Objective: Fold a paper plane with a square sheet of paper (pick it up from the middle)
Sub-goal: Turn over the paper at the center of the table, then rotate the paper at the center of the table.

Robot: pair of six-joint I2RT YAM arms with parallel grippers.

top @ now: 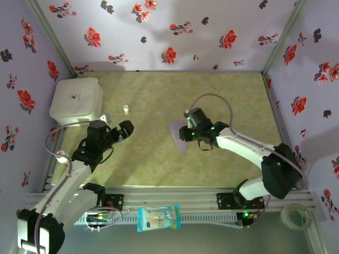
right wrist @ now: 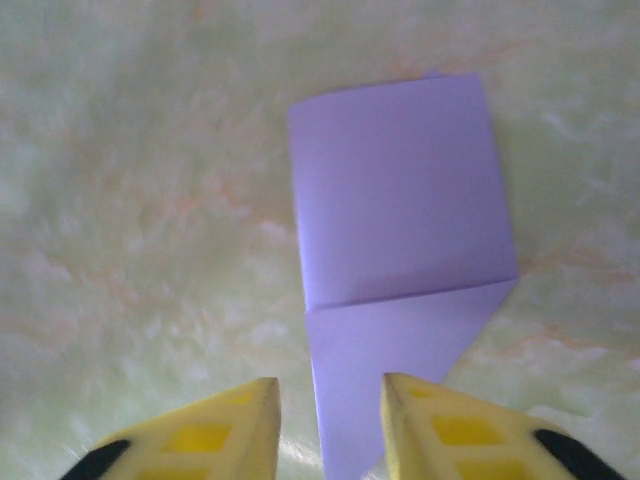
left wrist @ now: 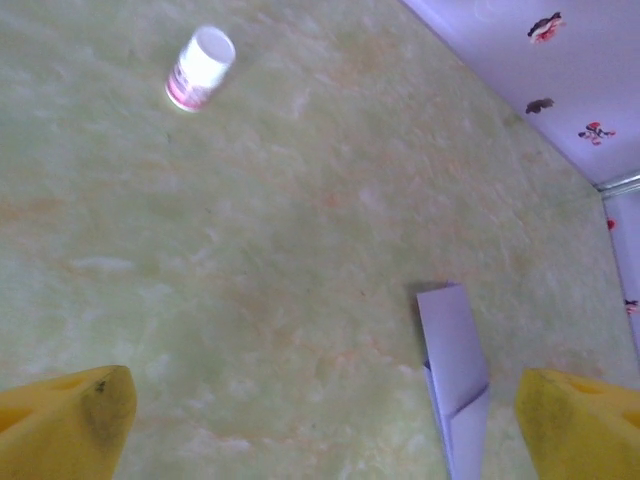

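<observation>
The pale-lilac sheet of paper (top: 178, 138) lies flat on the green table near the middle, folded into a tapering shape with a crease across it. My right gripper (top: 186, 133) hovers right over its narrow part. In the right wrist view the folded paper (right wrist: 400, 220) runs down between the yellow fingertips, and my right gripper (right wrist: 330, 410) stands open with a clear gap, not pinching the paper. My left gripper (top: 127, 127) is off to the left, wide open and empty. The left wrist view shows the paper (left wrist: 455, 360) near the right finger, with my left gripper (left wrist: 325, 420) apart from it.
A white rounded box (top: 77, 100) stands at the back left. A small white bottle (top: 126, 109) (left wrist: 200, 68) lies beyond my left gripper. A blue-and-white packet (top: 159, 218) hangs on the front rail, and a tape roll (top: 295, 216) sits at the front right. Floral walls enclose the table.
</observation>
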